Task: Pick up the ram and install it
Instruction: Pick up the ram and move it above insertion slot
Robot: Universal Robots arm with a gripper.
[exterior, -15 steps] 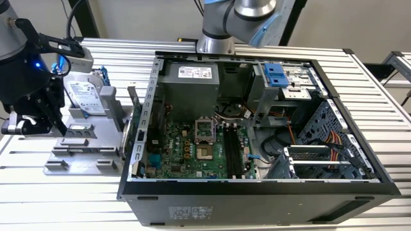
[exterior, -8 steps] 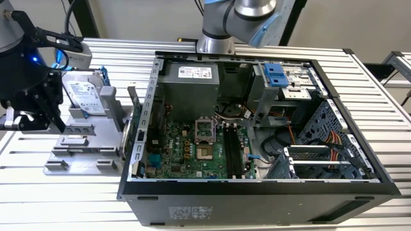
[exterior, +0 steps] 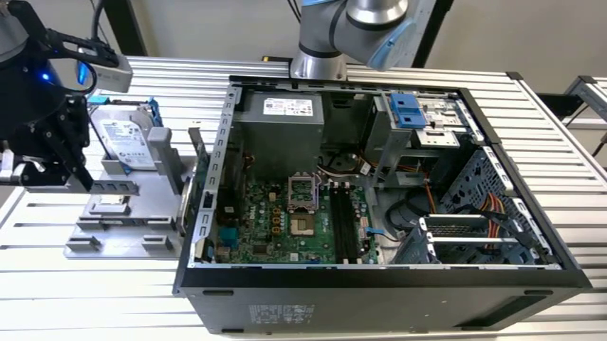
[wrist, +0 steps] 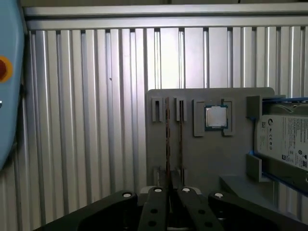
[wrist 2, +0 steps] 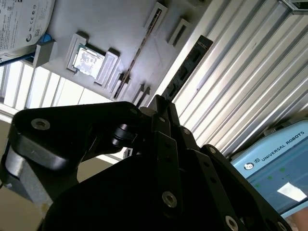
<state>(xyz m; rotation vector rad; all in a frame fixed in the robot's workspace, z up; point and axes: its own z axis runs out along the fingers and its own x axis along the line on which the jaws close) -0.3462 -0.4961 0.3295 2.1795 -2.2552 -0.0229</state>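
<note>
Pick-up stage: the end effector (wrist: pixel 172 190) hung closed on the ram (wrist: pixel 167 139), lifted above its tray (wrist: pixel 211 163); carrying demanded closed jaws.

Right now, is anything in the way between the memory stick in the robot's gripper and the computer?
Nothing visible. In the first wrist view the gripper holds the ram above the gray holder. In the exterior view the computer case lies open, its black slots uncovered.
</note>
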